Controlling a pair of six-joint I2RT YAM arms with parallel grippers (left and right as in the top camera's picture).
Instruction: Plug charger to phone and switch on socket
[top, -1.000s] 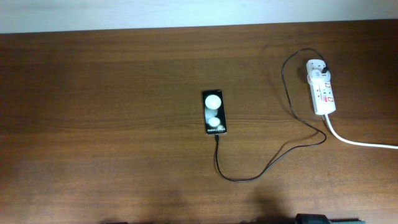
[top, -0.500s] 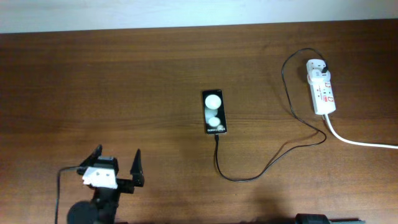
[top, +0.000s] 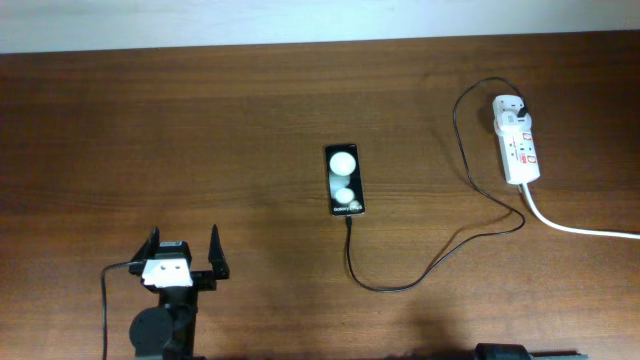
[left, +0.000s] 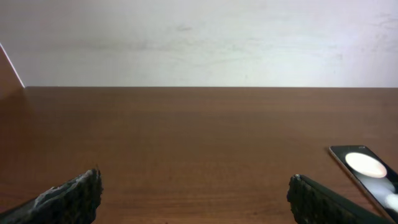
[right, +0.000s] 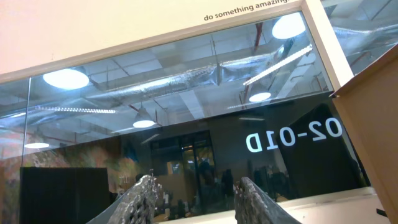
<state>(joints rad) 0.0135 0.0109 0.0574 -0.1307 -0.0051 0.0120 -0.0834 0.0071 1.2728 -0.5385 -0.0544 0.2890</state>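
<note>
The brown counter (top: 200, 130) carries everything, and most of it lies bare.

The charger (top: 440, 262) runs from a black plug at the 12 o'clock end of the socket (top: 519, 150), loops out toward 9 o'clock, and sweeps down and round to the 6 o'clock end of the phone (top: 345, 180), which its tip meets. The overhead view is too small to tell whether the tip is seated.

The socket sits at about 3 o'clock from the phone, well apart. Its thick white cord leaves toward 4 o'clock. Its red switches are visible, but their setting cannot be read.

The phone lies flat near the counter's middle, lengthwise from 12 to 6.

The left tool (top: 184, 240) hovers at 8 o'clock from the phone, spread wide and empty, pointing toward 12. The right tool (right: 196, 186) is parted with nothing between its fingers, aimed up at a window, away from the counter.

By my reading, the plug is in and the tip is at least at the port. The tip may need pressing home, and the switch needs flipping.
</note>
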